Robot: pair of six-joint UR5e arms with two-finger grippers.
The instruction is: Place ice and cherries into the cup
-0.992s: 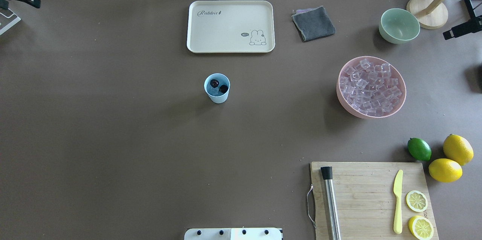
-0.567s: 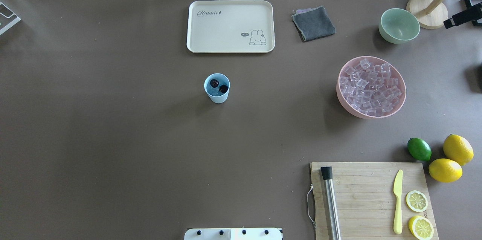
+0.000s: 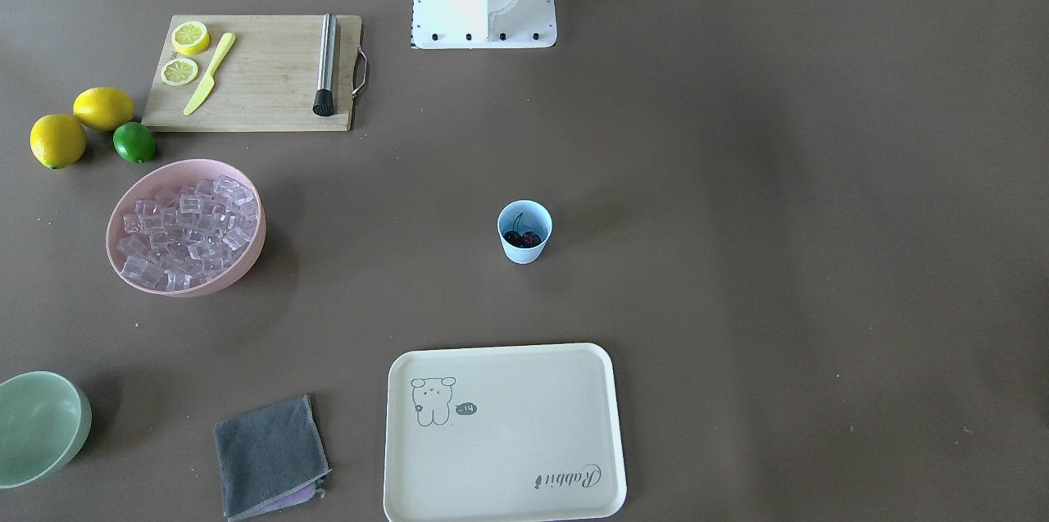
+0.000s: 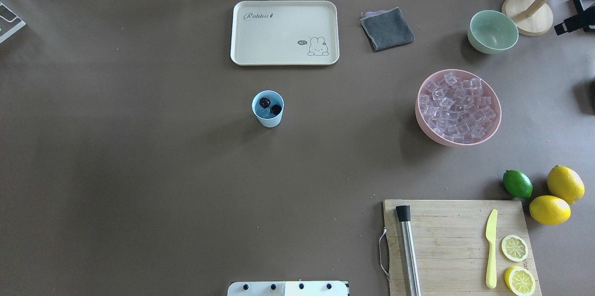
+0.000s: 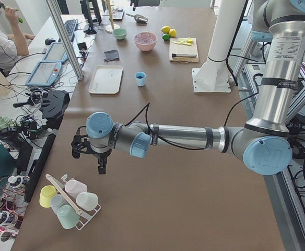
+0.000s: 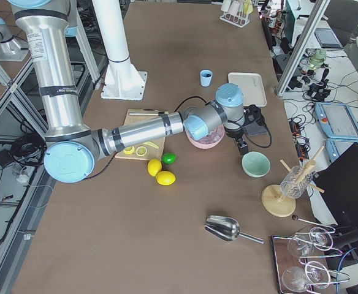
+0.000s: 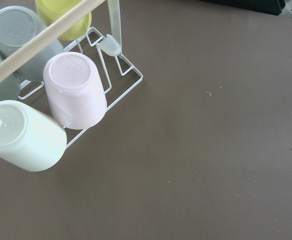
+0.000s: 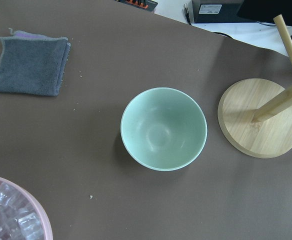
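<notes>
My left hand is wide open; I cannot tell how far my right hand is open. My left gripper hangs above the table near a rack of upturned cups, and my right gripper hangs above the green bowl. The cup stands mid-table, well apart from both, with the cherries lying on ice inside it; beside the green bowl, the pink bowl is heaped with cubes.

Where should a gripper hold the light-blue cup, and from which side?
Probably grip the light-blue cup across its outer wall, fingers coming in level from either side: it stands upright, round and handleless, and the cherries sit in its mouth.
</notes>
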